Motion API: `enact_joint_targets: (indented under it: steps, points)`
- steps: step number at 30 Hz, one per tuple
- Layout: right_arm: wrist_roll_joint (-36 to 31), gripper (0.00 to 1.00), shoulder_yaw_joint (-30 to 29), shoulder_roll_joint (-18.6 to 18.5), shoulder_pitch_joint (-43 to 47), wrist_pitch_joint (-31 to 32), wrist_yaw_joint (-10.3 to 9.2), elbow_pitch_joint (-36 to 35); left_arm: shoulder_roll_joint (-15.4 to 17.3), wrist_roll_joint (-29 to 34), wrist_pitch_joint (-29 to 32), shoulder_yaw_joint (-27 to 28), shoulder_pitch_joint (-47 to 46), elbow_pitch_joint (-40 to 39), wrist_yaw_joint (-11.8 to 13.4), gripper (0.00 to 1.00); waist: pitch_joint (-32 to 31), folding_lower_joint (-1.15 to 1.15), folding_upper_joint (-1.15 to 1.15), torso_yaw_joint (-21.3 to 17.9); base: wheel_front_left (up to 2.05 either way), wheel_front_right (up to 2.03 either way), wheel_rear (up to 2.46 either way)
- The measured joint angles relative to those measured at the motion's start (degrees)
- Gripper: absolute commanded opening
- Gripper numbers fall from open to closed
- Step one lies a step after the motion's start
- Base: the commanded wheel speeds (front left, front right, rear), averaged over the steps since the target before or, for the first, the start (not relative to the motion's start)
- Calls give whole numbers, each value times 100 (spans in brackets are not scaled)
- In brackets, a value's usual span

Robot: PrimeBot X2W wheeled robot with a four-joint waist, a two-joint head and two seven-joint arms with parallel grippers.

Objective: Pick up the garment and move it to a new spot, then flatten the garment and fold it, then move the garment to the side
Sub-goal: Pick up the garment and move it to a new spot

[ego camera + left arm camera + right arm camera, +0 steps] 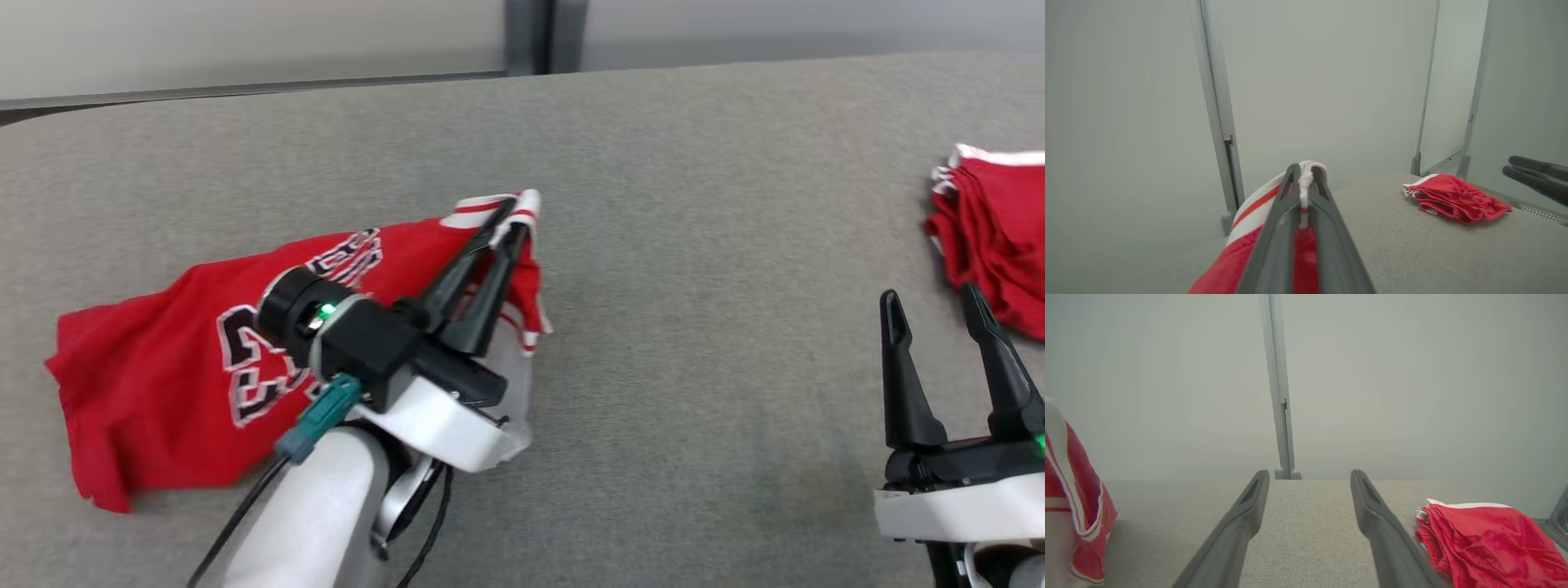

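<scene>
Clamped with the left pincer (510, 216): the white-and-red striped edge of the red jersey (163, 367), both dark fingers pressed together on the cloth close to their tips. In the left wrist view, a small bunch of white trim squeezed in the thin gap and pushing out above the tips. Rest of the jersey lying crumpled on the left part of the grey desk (694, 245), front side up, with black letters and a number outlined in white, partly hidden behind the wrist. Gripped end looking lifted from the desk; in the right wrist view, hanging at the left border with the pale inner side turned out.

At the lower right of the head view, the right pincer (931, 296), fingers wide apart and pointing away from the robot, nothing between them, only bare desk below. Just beside its right finger, at the far right of the desk, a folded red garment (996, 245) with white edging, lying flat, well apart from the jersey.

Behind the desk, a pale wall (1167, 375) with a grey vertical post (1278, 396)
</scene>
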Motion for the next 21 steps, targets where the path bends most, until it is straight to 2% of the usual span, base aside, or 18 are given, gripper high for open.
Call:
enact_joint_targets:
  steps: [9, 14, 17, 18, 19, 21]
  points:
    - [222, 100, -30, 208, -185, -476, 0, 408, -77, -214, -25, -1434, -1335, 913, -24, 0, 558, 0, 0, -1333, 0, 0, 0]
    - [269, 100, -24, 280, -230, -671, 0, 628, -75, -482, -26, -1933, -1718, 1831, -45, 0, 1054, 0, 0, -1778, 0, 0, 0]
    - [277, 100, -10, 289, -335, -778, 0, 727, -77, -594, -198, -2084, -1942, 2288, 36, 0, 1324, 0, 0, -1939, 0, 0, 0]
    - [275, 100, 0, 291, -360, -788, 0, 745, -76, -653, -279, -2141, -1995, 2391, 76, 16, 1403, 0, 0, -1970, 0, 0, 0]
    - [272, 100, 12, 296, -382, -804, 0, 772, -73, -680, -372, -2202, -2036, 2461, 111, 100, 1470, 0, 0, -1988, 0, 0, 0]
    - [249, 100, 9, 304, -451, -849, 0, 818, -69, -756, -511, -2330, -2118, 2557, 158, 100, 1559, 0, 0, -1974, 0, 0, 0]
